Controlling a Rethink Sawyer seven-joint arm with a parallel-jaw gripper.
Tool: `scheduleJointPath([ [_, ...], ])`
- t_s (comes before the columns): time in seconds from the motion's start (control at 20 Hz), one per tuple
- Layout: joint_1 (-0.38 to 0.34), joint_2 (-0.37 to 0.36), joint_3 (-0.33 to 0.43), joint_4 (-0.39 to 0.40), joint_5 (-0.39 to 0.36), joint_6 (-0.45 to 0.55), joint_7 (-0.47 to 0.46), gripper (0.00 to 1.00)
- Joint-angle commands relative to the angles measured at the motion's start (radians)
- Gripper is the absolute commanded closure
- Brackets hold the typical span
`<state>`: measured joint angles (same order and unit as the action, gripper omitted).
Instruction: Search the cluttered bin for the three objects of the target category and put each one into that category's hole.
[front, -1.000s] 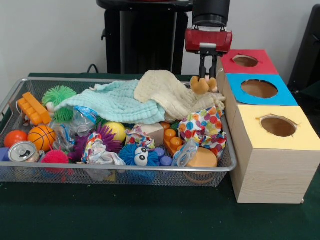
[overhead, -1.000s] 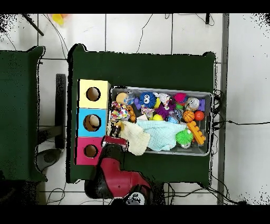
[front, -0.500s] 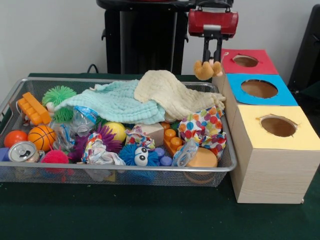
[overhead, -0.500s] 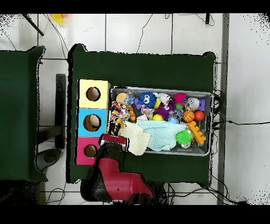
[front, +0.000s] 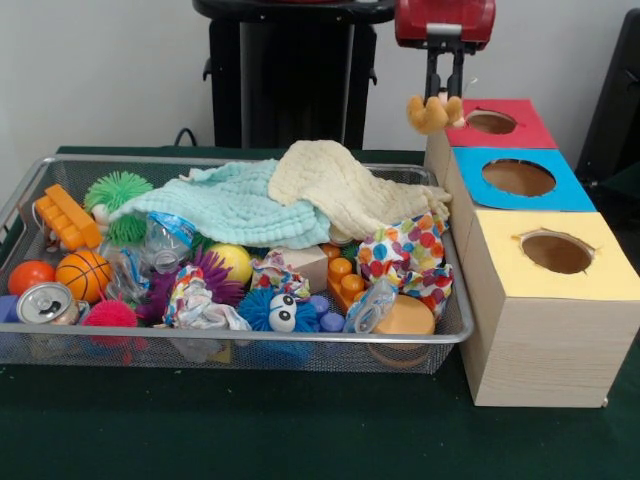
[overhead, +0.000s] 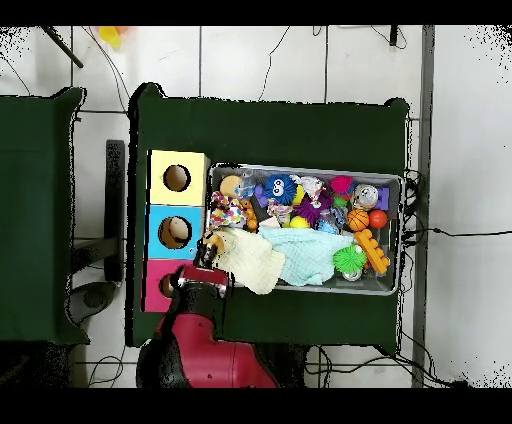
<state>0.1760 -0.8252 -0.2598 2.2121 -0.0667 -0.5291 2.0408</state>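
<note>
Since a second ago the claw (front: 441, 98) has risen and slid to the right in the front view, carrying a small tan plush toy (front: 434, 113) up out of the bin. It now hangs clenched on that toy just left of the red box (front: 515, 127), above the box's near-left corner and clear of the cloths. From above, the claw (overhead: 207, 262) and the toy (overhead: 213, 243) sit at the bin's corner next to the blue box (overhead: 158, 233).

Three boxes stand in a row to the right of the wire bin (front: 240, 348) on the green worktop (front: 300, 430): red farthest, then blue (front: 565, 190), then yellow box (front: 600, 280) nearest, each with a round hole in its top.

Inside the bin a cream cloth (front: 335, 185) overlaps a mint cloth (front: 230, 205) at the far side. Nearer lie a polka-dot cloth (front: 405, 255), an orange block (front: 65, 218), a green spiky ball (front: 118, 190), a small basketball (front: 82, 274), a tin can (front: 45, 303) and a blue fuzzy toy with eyes (front: 275, 310).
</note>
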Motion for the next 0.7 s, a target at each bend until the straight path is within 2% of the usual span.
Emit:
scheduleJointPath([
  [0.05,0.031,-0.010,0.018,0.036,0.080,0.099,0.168,1.00],
  [0.7,0.090,0.074,0.008,0.045,0.151,0.017,0.197,1.00],
])
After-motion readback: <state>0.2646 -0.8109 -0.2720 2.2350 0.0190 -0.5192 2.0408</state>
